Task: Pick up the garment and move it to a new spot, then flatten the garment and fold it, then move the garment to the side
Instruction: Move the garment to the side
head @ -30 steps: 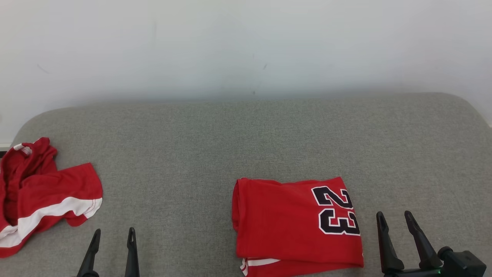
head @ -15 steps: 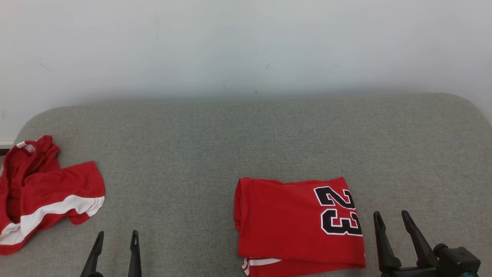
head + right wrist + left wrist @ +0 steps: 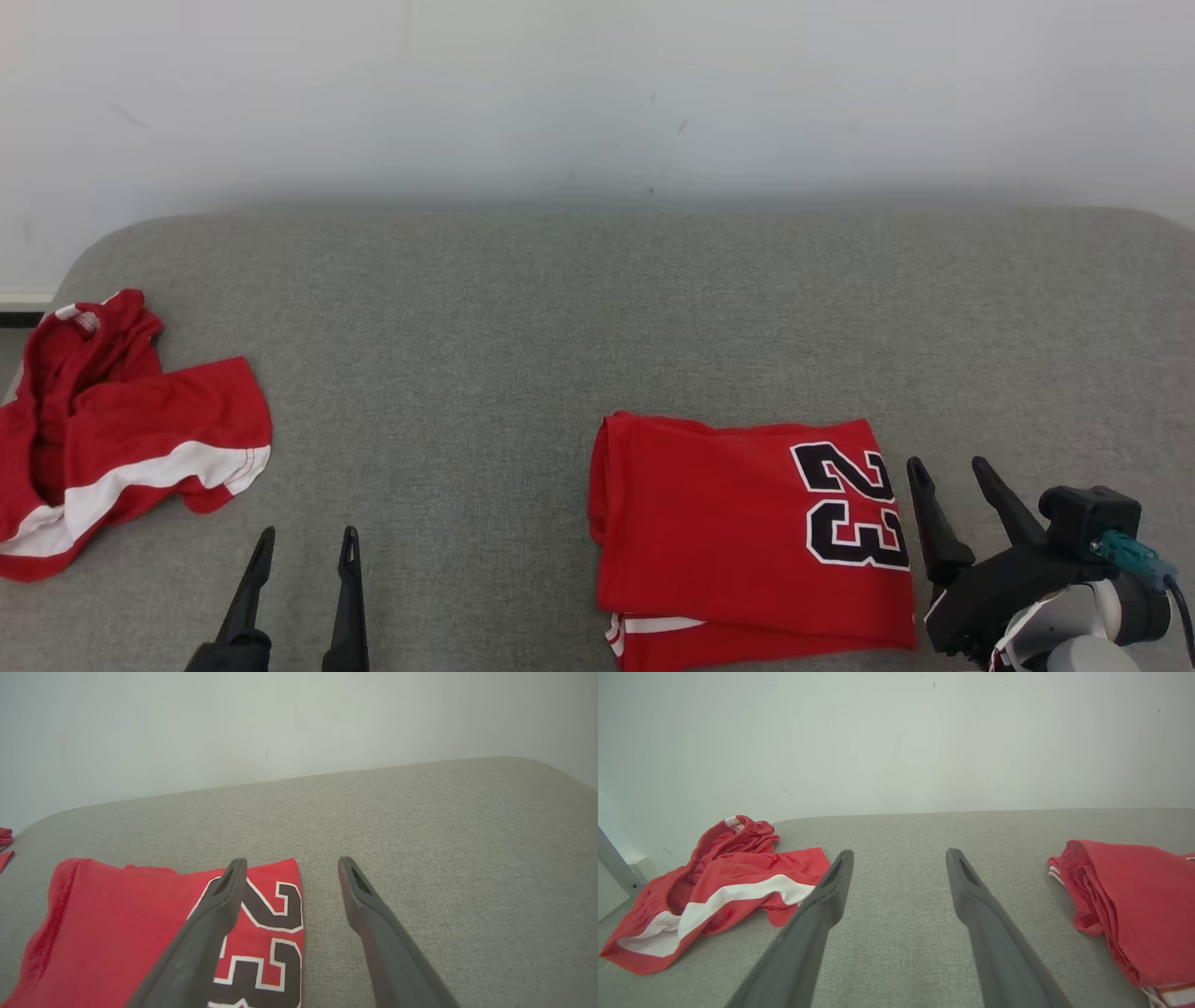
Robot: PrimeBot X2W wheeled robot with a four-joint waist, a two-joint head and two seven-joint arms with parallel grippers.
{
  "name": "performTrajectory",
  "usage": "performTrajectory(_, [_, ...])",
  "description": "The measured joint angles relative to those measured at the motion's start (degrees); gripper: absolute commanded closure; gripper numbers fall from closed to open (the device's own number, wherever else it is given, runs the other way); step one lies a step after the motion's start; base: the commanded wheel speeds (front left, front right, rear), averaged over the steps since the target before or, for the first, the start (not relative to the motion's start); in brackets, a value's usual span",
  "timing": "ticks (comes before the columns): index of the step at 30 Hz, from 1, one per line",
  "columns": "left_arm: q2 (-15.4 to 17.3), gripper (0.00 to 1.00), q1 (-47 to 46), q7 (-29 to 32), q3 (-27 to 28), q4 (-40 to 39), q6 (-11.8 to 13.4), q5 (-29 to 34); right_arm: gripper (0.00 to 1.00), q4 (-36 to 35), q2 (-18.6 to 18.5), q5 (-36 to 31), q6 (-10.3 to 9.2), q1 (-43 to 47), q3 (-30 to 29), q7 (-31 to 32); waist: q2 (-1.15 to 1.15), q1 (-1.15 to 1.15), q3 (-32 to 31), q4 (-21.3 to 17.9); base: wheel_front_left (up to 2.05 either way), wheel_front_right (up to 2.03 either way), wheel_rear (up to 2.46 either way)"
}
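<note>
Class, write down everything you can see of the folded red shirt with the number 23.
The shirt is red, thin soft cloth, with a black 23 outlined in white near its right edge. It is folded into a neat rectangle, a white stripe peeking out at the near edge. It lies flat on the grey cushion, beside the open right claw.

- "23" (image 3: 854, 504): only readable mark, printed on folded red jersey (image 3: 738, 541)
- black block digits, white outline
- sits at jersey's right end, by far right corner
- head view: digits turned sideways, 2 farther from robot, 3 nearer
- right wrist view: same "23", partly covered by one finger (image 3: 210, 924) of right hand (image 3: 292, 861)
</note>
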Motion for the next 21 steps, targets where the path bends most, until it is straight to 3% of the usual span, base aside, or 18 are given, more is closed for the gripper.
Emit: performTrajectory(21, [-0.7,0.00,-3.4,0.0,-2.0,1.1,0.3,-0.7,0.00,23.8,-1.0,3.5,0.00,-9.2,5.7,0.3,0.00,0.00,4.1,4.2,0.00,0.00,0.00])
